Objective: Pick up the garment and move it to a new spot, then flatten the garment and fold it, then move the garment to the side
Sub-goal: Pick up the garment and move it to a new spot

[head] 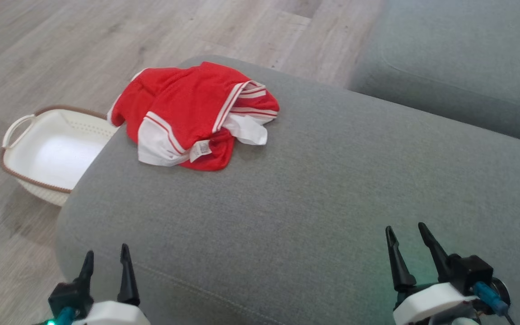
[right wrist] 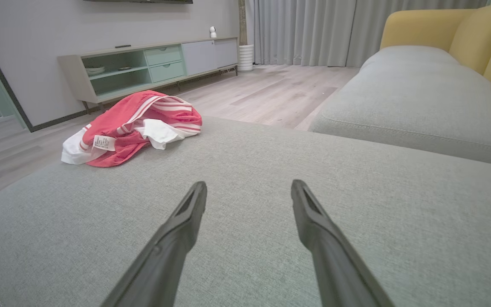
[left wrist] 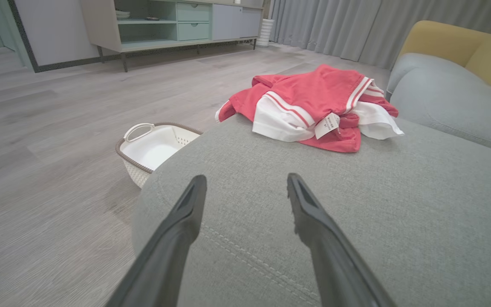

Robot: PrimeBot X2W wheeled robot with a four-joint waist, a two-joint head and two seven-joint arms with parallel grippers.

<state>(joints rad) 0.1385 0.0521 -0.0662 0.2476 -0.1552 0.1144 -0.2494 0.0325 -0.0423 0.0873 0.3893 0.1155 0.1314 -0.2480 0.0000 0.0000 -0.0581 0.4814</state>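
Observation:
A crumpled red garment (head: 188, 113) with white panels, white stripes and a white label lies bunched at the far left corner of the grey cushion (head: 332, 189). It also appears in the left wrist view as the garment (left wrist: 313, 102) and in the right wrist view as the garment (right wrist: 134, 128). My left gripper (head: 106, 255) hovers open over the cushion's near left edge, far short of the garment. My right gripper (head: 406, 230) is open at the near right, nothing between its fingers. In each wrist view that gripper's own two fingers stand wide apart above bare fabric.
A white basket (head: 48, 149) with a brown rim stands on the wood floor left of the cushion, just below the garment's corner. A second grey cushion (head: 458, 58) lies beyond a gap at the far right. A low cabinet (right wrist: 151, 68) lines the far wall.

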